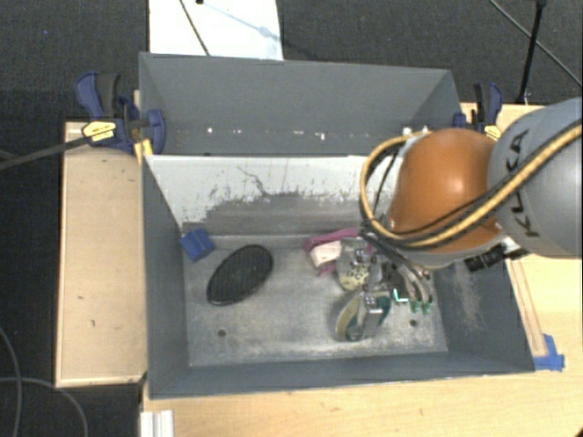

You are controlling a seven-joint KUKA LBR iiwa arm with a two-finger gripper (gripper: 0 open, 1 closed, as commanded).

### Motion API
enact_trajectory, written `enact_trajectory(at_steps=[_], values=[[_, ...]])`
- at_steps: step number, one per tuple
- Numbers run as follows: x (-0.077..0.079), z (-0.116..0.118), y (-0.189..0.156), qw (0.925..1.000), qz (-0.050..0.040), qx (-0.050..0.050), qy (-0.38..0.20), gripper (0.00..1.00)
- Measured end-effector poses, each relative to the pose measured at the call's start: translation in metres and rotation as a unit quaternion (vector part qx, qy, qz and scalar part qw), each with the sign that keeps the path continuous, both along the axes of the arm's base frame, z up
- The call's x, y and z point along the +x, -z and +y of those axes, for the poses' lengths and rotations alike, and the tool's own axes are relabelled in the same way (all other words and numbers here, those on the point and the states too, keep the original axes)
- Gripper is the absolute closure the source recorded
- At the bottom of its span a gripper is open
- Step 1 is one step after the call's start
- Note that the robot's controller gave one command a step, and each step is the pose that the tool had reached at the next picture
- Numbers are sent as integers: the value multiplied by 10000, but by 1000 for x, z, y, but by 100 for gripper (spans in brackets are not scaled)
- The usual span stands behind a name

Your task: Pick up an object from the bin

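Grey metal bin [165,271] holds a few loose things: a small blue block [196,243] by the left wall, a black oval pad [239,274] just right of it, and a pink-and-white piece [325,250] near the back middle. Just beside that piece, toward the front right, the hand [360,320] sits low at the floor; whether it is clenched or released, I cannot tell.

the gripper [366,309] hangs low over the grey metal bin's [291,98] floor, right of centre, near a small pink and white thing [325,249]. a black oval textured pad [239,274] and a small blue block [196,244] lie well to its left.
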State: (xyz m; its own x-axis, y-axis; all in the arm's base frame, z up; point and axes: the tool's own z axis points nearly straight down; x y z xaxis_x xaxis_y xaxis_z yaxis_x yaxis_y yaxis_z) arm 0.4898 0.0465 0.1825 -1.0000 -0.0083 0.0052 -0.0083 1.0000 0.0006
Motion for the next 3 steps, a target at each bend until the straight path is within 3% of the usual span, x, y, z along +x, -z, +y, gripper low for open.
enact_trajectory(at_steps=[1, 2, 3], values=[[17, -64, 86, 9994, -8, -14, 354, 0], [22, -61, 79, 9994, -81, -6, 350, 100], [55, -74, -28, 9996, -91, -6, 266, 100]])
